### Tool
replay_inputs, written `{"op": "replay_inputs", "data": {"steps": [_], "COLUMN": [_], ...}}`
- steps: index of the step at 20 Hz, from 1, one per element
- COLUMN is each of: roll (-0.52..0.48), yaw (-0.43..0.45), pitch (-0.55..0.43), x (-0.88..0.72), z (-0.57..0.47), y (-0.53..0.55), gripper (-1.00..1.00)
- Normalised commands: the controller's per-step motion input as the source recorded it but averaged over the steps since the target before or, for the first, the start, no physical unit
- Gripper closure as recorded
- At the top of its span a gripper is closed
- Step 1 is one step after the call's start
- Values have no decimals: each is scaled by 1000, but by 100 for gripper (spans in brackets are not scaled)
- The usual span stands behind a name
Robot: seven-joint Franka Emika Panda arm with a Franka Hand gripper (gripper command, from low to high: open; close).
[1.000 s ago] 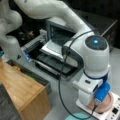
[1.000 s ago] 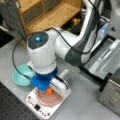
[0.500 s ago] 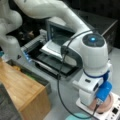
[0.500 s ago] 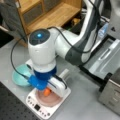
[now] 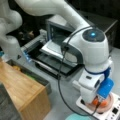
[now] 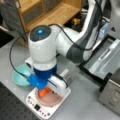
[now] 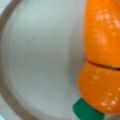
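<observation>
Claw (image 6: 46,90) hovers above the pink plate (image 6: 52,100), up slightly from its lower hover; grip state cannot be told. Toy carrot (image 7: 102,62) is seen at 3 o'clock on the plate, at the claw.

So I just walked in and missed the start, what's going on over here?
A white Franka arm has its hand hovering over a pink plate that sits on a white scale. An orange toy carrot with a green tip lies in the plate, right under the hand. A teal bowl is beside the scale, and a toaster oven with its door down stands behind in a front view.
</observation>
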Motion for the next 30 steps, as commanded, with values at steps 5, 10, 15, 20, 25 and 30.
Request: {"op": "replay_inputs", "data": {"steps": [5,10,15,20,25,30], "roll": [-149,-153,-127,-51,69,181], "yaw": [48,63,92,148,170,154], "pitch": [-32,-21,28,103,144,165], "x": [51,43,-17,-73,31,211], "z": [-39,2,150,261,192,140], "y": [53,6,-101,-270,-443,-537], "gripper": [-100,-100,-100,-100,-100,-100]}}
